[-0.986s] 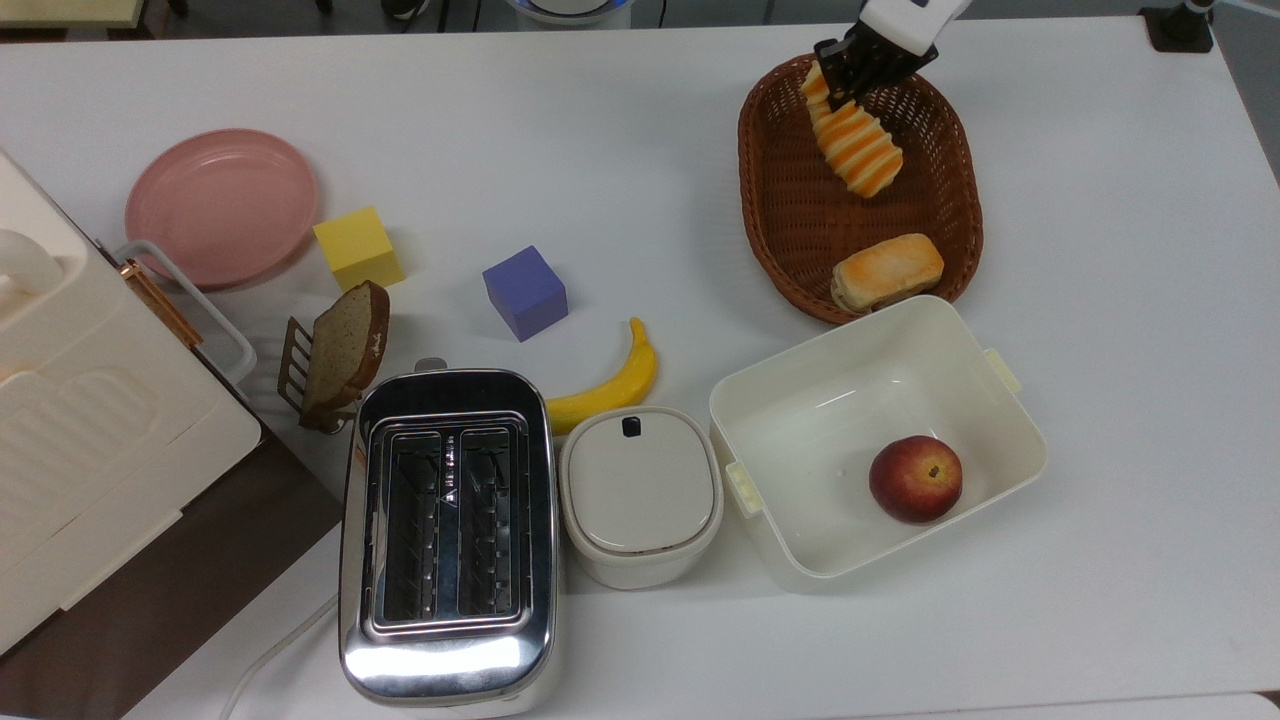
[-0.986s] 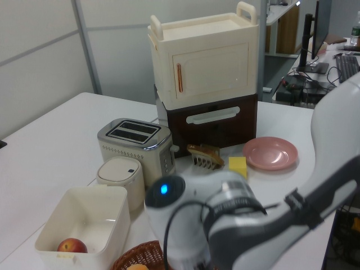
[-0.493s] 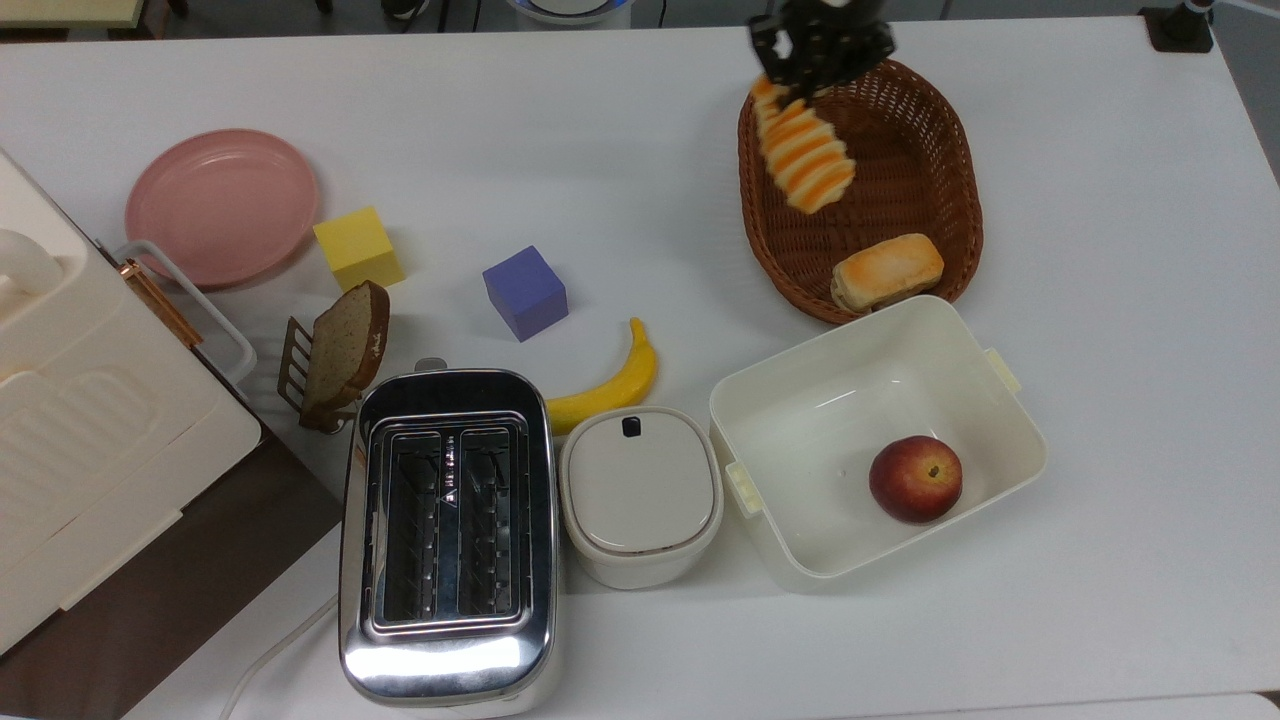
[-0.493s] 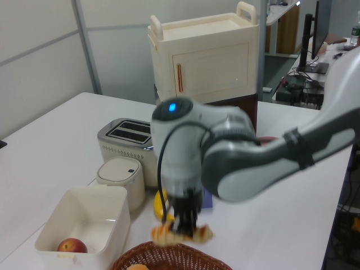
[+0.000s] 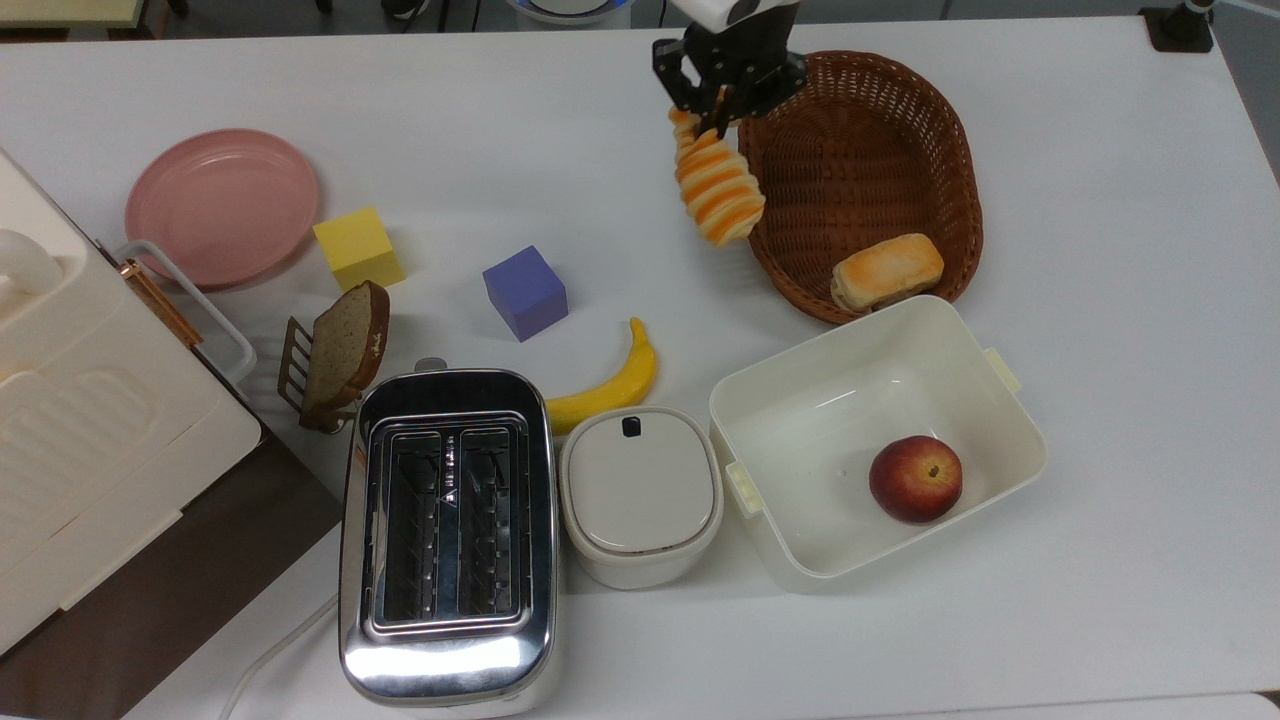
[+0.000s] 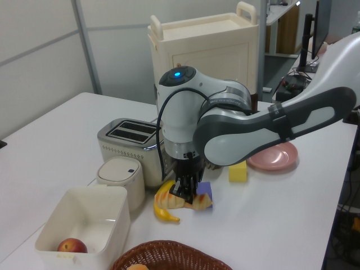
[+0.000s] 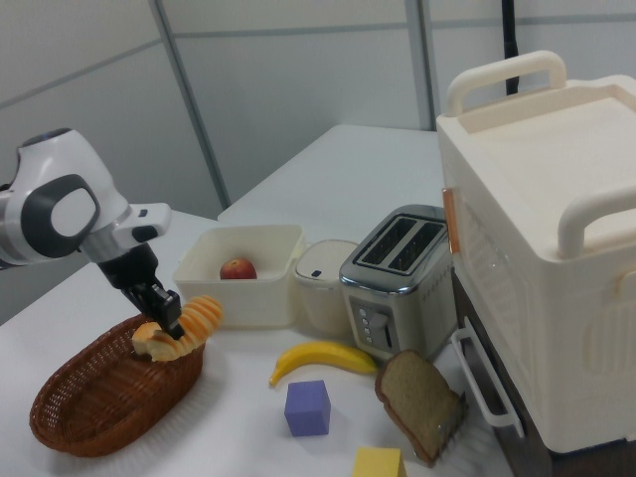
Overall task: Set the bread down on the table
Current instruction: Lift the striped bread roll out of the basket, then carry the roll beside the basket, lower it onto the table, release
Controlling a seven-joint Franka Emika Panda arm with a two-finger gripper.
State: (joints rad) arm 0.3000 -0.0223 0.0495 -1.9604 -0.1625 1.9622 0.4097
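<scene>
Vs 0.5 s ago: claw (image 5: 722,92) + bread (image 5: 716,187) have shifted toward the top view's left. Bread was over the basket (image 5: 905,130) interior, now hangs across the basket's left rim, mostly above bare worktop (image 5: 560,130). Not set down yet; the left view shows it lifted (image 6: 181,198) in front of the banana and purple cube. Everything else unchanged.

Containers, the top view's left to right:
- pink plate (image 5: 221,205): nothing on it
- small rack (image 5: 297,370): holds brown toast slice (image 5: 346,345), leaning
- toaster (image 5: 447,535): both slots vacant
- small lidded pot (image 5: 640,494): lid on, contents hidden
- basket: one short golden bun (image 5: 887,270) at the near end
- white tub (image 5: 878,440): one red apple (image 5: 915,478), toward its right side

Loose on worktop: yellow cube (image 5: 358,247), purple cube (image 5: 524,291), banana (image 5: 607,384).

Claw: fingers closed narrow on the far end of the bread, loaf hanging down and forward from the grip. In the right view, claw (image 7: 167,313) pinches the loaf (image 7: 181,325) just above the basket (image 7: 99,407) rim.
</scene>
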